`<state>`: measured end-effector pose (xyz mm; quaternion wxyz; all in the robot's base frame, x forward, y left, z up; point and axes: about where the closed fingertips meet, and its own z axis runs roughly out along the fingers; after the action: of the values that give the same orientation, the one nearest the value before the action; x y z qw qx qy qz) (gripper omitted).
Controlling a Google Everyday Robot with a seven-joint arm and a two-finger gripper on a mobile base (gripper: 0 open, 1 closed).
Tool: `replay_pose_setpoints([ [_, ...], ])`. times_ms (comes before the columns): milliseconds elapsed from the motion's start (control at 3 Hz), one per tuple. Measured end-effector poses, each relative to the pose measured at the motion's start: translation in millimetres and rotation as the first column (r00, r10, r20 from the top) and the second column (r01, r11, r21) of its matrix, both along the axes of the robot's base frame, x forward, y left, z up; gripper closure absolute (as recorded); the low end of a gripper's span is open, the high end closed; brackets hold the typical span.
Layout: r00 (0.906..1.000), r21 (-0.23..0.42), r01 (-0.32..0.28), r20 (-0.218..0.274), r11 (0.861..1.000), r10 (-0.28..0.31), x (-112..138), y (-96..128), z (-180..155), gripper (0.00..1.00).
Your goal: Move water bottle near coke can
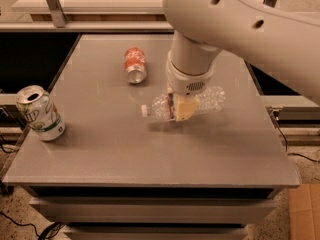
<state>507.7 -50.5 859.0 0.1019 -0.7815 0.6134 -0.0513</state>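
The smooth, matte grey tabletop (150, 159) spreads out flat from its near edge. A white-and-green 7UP can of thin metal (40, 113) stands upright, top open, well to the near left of the small red-orange coke can with silver ends (135, 64). My gripper (181, 108) sits just to the near right of that coke can. It is clamped across the middle of the clear ribbed plastic water bottle (212, 98). The bottle lies on its side, its white cap (145, 111) pointing left, near the coke can but apart from it. My wrist drops straight down as a rounded white cylinder with a small grille. My thick, glossy white arm (240, 24) sweeps off above to the right. The coke can lies on its side, one silver end facing the near edge.
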Motion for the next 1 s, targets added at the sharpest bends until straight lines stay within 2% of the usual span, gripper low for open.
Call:
replay_pose_setpoints([
  [333, 0.9995, -0.007, -0.027, 0.016, 1.0, 0.027, 27.8, 17.5, -2.2, 1.0],
  [1000, 0.998, -0.019, -0.037, 0.05, 0.999, 0.038, 88.7, 44.3, 0.9, 1.0],
])
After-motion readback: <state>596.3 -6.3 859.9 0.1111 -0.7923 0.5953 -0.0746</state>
